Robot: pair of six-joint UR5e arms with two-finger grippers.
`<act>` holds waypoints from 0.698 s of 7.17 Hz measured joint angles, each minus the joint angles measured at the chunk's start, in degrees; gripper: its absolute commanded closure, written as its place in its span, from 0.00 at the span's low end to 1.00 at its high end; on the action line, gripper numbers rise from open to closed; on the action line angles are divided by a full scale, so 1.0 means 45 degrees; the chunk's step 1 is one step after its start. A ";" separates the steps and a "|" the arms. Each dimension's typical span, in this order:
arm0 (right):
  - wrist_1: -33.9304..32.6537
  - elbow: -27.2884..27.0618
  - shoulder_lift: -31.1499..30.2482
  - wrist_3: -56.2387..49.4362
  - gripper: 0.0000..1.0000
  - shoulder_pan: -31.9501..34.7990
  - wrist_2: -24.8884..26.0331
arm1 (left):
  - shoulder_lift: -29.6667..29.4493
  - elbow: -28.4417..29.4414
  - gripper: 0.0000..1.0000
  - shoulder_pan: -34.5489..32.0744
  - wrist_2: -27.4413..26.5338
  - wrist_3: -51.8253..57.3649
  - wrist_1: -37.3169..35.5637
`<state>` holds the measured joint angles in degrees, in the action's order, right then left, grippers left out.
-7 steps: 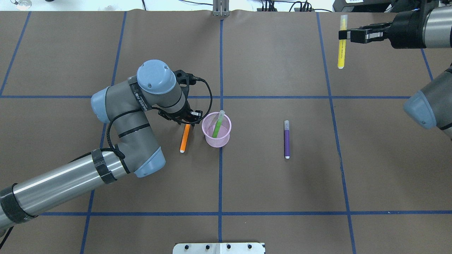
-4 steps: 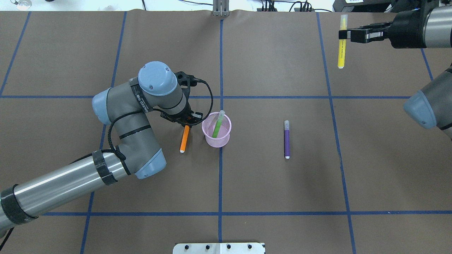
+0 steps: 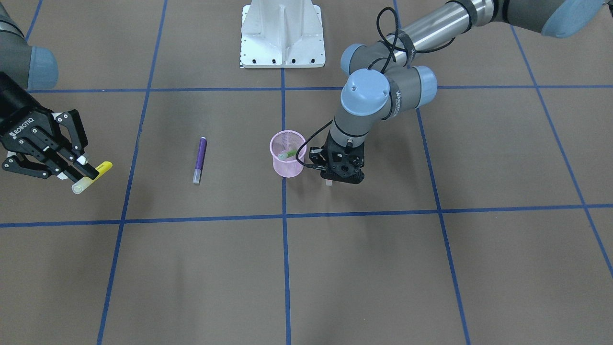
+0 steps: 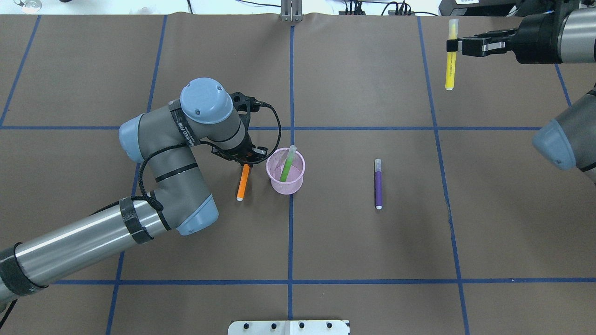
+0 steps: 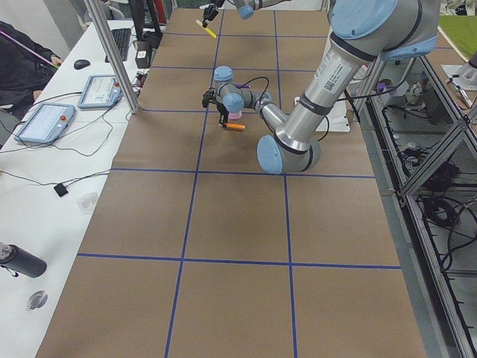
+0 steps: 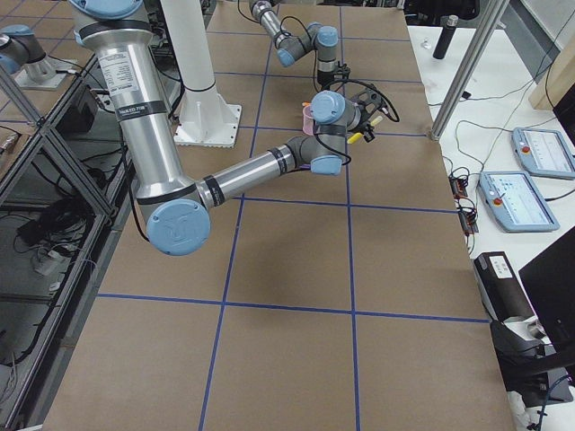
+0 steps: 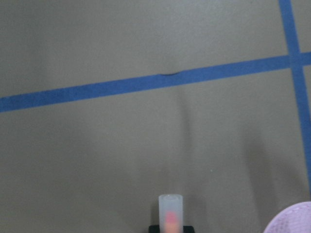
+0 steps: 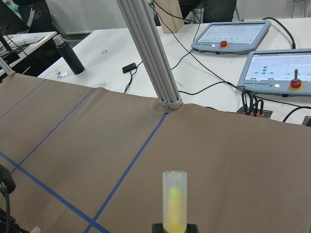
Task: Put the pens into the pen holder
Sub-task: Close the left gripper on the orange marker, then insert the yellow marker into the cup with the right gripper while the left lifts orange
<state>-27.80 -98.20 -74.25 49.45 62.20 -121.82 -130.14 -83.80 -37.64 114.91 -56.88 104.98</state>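
The pen holder (image 4: 291,188) is a pink mesh cup at mid-table, also in the front view (image 3: 287,170), with the green pen (image 4: 286,167) leaning inside. My left gripper (image 4: 247,163) is just left of the cup, low at the table and shut on the capped end of the orange pen (image 4: 242,184). That cap shows in the left wrist view (image 7: 170,213). My right gripper (image 4: 450,45) is at the far right and holds the yellow pen (image 4: 450,70) above the table. The purple pen (image 4: 378,184) lies flat to the right of the cup.
The white robot base (image 3: 282,28) stands at the near table edge. A metal post (image 4: 291,11) stands at the far edge. Blue tape lines cross the brown table cover. Operator tablets (image 8: 233,34) lie on the desk beyond.
My left arm has shifted slightly over the orange pen, and the pen's free end has moved a little. The right arm and the yellow pen have not moved.
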 measured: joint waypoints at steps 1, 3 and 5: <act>-0.0078 -0.0004 0.0309 0.0094 1.00 -0.0150 0.0060 | 0.0307 -0.0425 1.00 -0.0712 0.0442 0.0244 0.0019; -0.0158 -0.0037 0.1153 0.0597 1.00 -0.1162 0.1019 | 0.1172 -0.1970 1.00 -0.1800 0.0195 0.0655 0.0088; -0.0174 -0.0109 0.1774 0.0727 1.00 -0.2872 0.2937 | 0.1494 -0.3557 1.00 -0.2014 -0.2470 0.0370 0.0166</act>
<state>-28.58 -98.69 -66.27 52.72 49.27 -108.60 -123.42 -99.80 -46.71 103.79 -55.22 105.73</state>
